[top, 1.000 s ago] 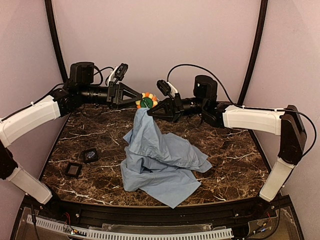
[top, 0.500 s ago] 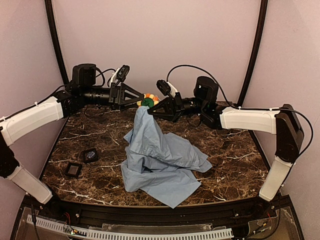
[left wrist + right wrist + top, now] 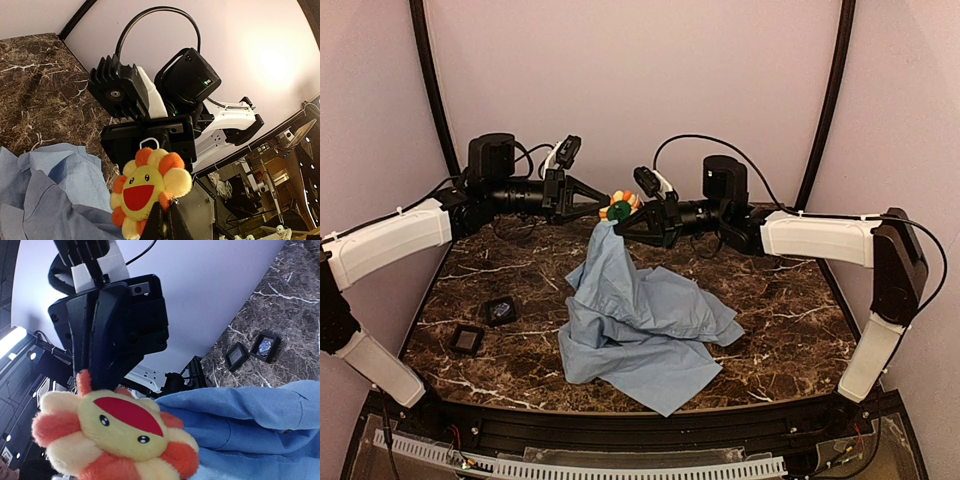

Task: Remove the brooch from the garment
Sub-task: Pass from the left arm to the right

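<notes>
Step in hand: parting brooch (image 3: 150,192) from cloth, both arms raised over the bench (image 3: 790,300).

Left gripper (image 3: 163,224): jaws pinching the brooch by its lower petals.

Right gripper (image 3: 626,221): jaws pressed together, seemingly on the garment (image 3: 640,330) just under the brooch; tips hidden in its own view.

Garment hangs from between the two sets of jaws, lower folds on the bench.

Next, likely: draw the two grips apart steadily, cloth held fast.

Dark brown white-veined marble tabletop (image 3: 790,300), small black square pad (image 3: 500,311) at eight o'clock, second black square pad (image 3: 467,339) near it, pale lilac backdrop (image 3: 640,80).
</notes>
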